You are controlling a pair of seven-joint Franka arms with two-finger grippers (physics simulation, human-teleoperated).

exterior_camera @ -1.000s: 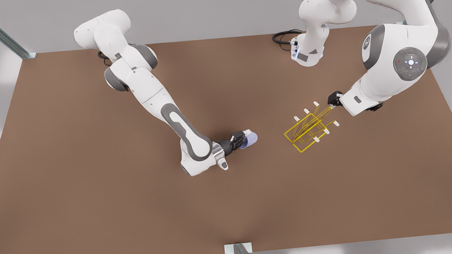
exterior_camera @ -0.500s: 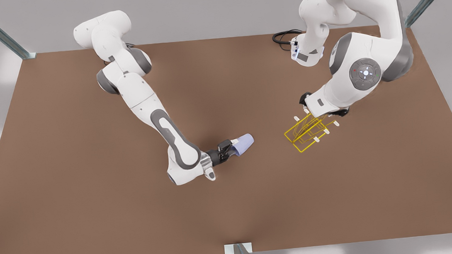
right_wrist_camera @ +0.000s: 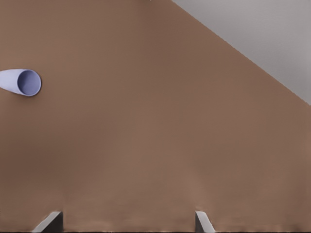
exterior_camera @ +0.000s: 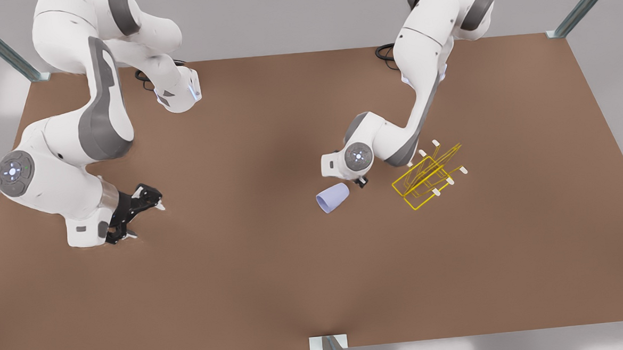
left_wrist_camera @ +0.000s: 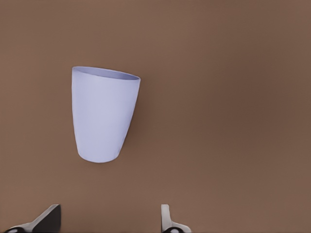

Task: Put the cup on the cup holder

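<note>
Small lavender-blue tapered cup [exterior_camera: 333,198] lies on its side on the brown worktop [exterior_camera: 295,277] near its middle, nothing visible inside. Left gripper [exterior_camera: 362,182] hovers just beside it, fingers spread, empty. Yellow wire cup holder [exterior_camera: 426,175] stands nearby, prongs bare. Right gripper [exterior_camera: 142,218] near worktop's left edge, released.

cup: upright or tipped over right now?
Tipped. The cup lies on its side on the table, its whole tapered wall and open rim showing from above; no tool holds it, and it sits beside the cup holder.
</note>
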